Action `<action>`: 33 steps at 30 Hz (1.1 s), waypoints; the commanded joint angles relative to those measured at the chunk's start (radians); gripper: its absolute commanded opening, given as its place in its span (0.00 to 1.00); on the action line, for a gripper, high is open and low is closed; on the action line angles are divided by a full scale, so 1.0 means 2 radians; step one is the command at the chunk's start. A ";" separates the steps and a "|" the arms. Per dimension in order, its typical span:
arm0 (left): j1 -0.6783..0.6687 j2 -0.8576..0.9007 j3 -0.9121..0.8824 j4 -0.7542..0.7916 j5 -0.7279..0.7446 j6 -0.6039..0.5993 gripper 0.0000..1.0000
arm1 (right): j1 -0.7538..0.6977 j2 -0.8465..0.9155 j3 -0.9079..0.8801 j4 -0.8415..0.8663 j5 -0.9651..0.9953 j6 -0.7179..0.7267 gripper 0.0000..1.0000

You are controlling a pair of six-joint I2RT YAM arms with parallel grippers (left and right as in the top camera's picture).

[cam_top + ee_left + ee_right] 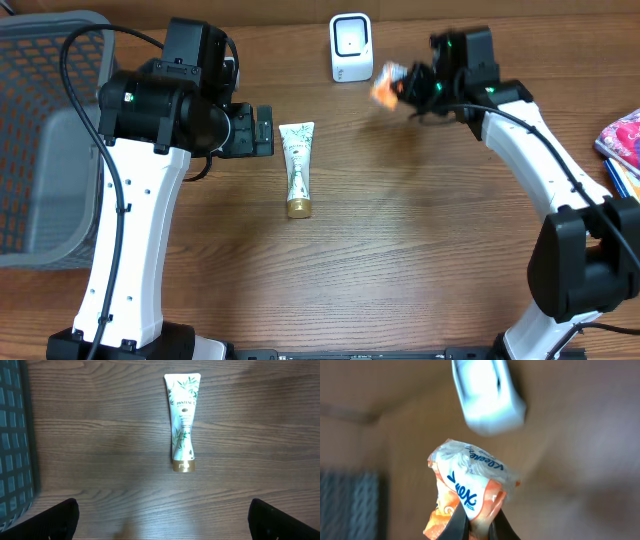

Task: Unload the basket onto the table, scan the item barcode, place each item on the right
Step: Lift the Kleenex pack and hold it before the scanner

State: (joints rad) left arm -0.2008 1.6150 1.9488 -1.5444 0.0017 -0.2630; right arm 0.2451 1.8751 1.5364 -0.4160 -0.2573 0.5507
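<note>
Where the overhead view begins at 9 o'clock, a grey mesh basket (pixel 40 150) occupies the edge of the wooden table (pixel 400 250). Next to the right is the left gripper (pixel 262 131), its jaws spread as wide as they go and holding nothing; in the left wrist view its two dark fingertips (pixel 55 520) stand at the lower corners with bare wood between them. Just beside that gripper, at its 3 o'clock, lies a white Pantene tube (pixel 297 168), flat on the table, gold cap toward 6 o'clock. At 12 o'clock of the table stands the white scanner (pixel 351 48), upright. The orange-and-white tissue pack (pixel 386 85) hangs clear of the table at about 4 o'clock from the scanner, near it but not touching. The right gripper (pixel 405 88) sits at the pack's 3 o'clock, its jaws pinched nearly together on the pack's edge. In the right wrist view the black fingers (pixel 457 522) clamp the crumpled wrapper from 6 o'clock, and the scanner appears blurred at 12 o'clock of the pack. At the far 3 o'clock edge rests a colourful printed item (pixel 622 135).
</note>
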 commanded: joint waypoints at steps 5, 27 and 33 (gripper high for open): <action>0.002 0.001 0.000 0.001 -0.006 -0.007 1.00 | 0.069 0.049 0.061 0.174 0.232 -0.017 0.04; 0.002 0.001 0.000 0.001 -0.006 -0.007 1.00 | 0.099 0.180 0.132 0.229 0.305 -0.788 0.04; 0.002 0.001 0.000 0.001 -0.006 -0.007 1.00 | 0.113 0.180 0.132 0.228 0.297 -0.912 0.04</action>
State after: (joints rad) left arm -0.2008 1.6150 1.9488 -1.5444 0.0017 -0.2630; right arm 0.4534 2.2658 1.7817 0.0334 0.3653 -1.0866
